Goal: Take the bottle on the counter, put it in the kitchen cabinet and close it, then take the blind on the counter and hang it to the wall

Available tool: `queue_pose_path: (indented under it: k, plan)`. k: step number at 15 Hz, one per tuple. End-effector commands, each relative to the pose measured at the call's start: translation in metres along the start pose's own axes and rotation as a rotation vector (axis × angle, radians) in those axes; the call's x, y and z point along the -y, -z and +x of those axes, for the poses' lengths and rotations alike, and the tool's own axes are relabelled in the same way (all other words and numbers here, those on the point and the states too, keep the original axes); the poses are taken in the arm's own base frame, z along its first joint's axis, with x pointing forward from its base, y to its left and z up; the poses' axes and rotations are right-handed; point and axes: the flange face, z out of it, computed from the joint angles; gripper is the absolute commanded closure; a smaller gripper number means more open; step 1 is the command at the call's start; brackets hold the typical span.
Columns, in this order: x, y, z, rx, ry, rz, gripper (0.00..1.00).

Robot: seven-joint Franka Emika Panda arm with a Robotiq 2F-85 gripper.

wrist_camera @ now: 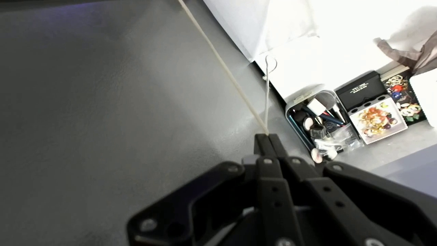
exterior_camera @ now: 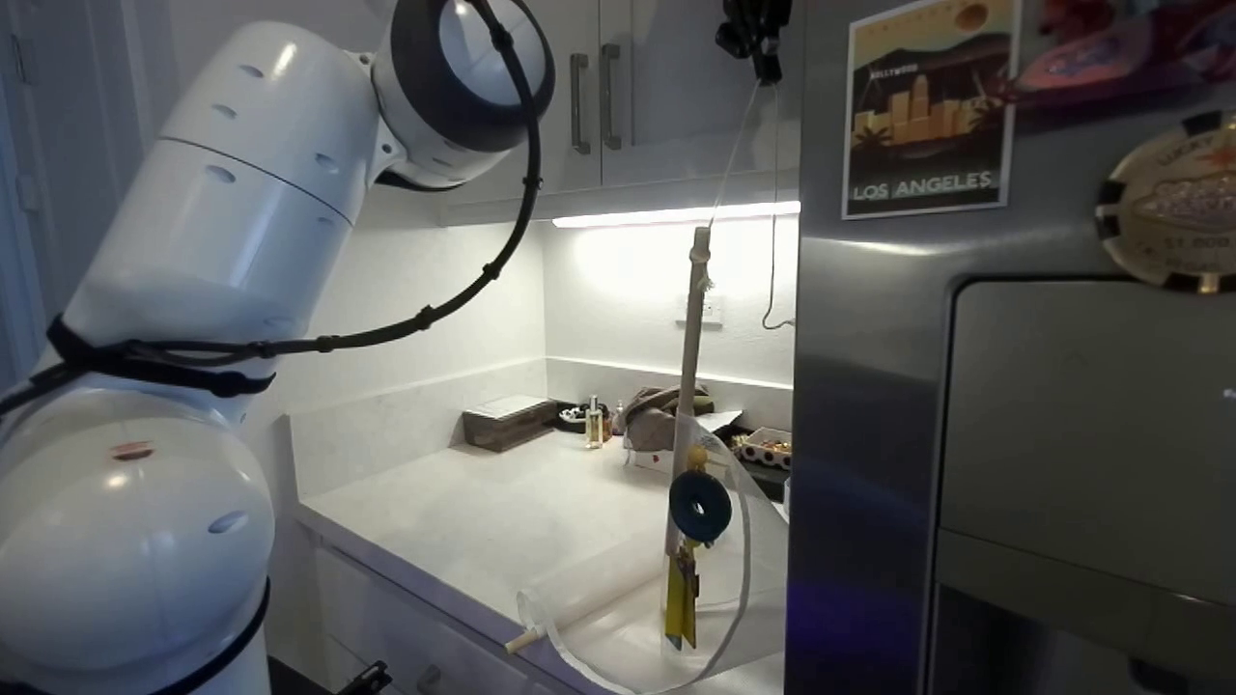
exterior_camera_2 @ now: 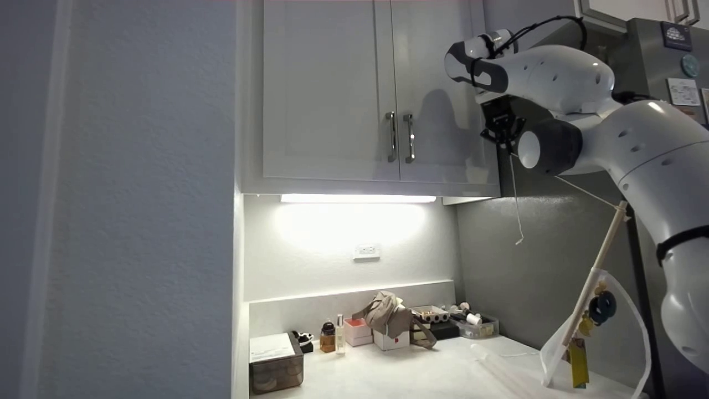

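My gripper [wrist_camera: 267, 136] is shut on the blind's thin cord [wrist_camera: 225, 68], pinched at the fingertips. In both exterior views the gripper [exterior_camera: 768, 69] [exterior_camera_2: 509, 148] hangs high near the right end of the kitchen cabinet [exterior_camera_2: 327, 88], whose doors are shut. From the cord, the blind's wooden rod [exterior_camera: 691, 319] [exterior_camera_2: 598, 249] leans upright, and its translucent sheet [exterior_camera: 763, 569] droops onto the white counter [exterior_camera: 541, 492]. A blue ring and yellow tag dangle against it. The amber bottle [exterior_camera_2: 327, 338] stands at the back of the counter. Behind rises the white wall [exterior_camera_2: 310, 260] with an outlet plate.
Steel fridge [exterior_camera: 869, 386] stands close beside the gripper and blind. Along the counter's back are a lidded box [exterior_camera_2: 277, 371], a clear perfume bottle [exterior_camera_2: 340, 335], a tan cloth bag [exterior_camera_2: 388, 316] and a makeup tray [wrist_camera: 321, 119]. A loose cord end [exterior_camera_2: 519, 233] hangs below the gripper.
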Motion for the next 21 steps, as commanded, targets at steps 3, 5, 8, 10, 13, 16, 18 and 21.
queue_pose_path:
  k: [3, 5, 8, 10, 13, 16, 18, 21]
  plan:
    - [-0.008, 0.010, 0.001, -0.049, -0.008, 0.020, 1.00]
    - [-0.007, 0.008, 0.002, -0.049, -0.009, 0.019, 1.00]
    - [-0.008, 0.009, 0.004, -0.059, -0.018, 0.027, 1.00]
    - [-0.010, 0.013, 0.006, -0.088, -0.043, 0.045, 1.00]
    - [-0.016, 0.022, 0.008, -0.139, -0.083, 0.069, 1.00]
    - [-0.025, 0.032, 0.009, -0.185, -0.133, 0.095, 1.00]
    - [-0.034, 0.039, 0.006, -0.206, -0.159, 0.105, 1.00]
    - [-0.054, 0.054, -0.004, -0.236, -0.185, 0.140, 1.00]
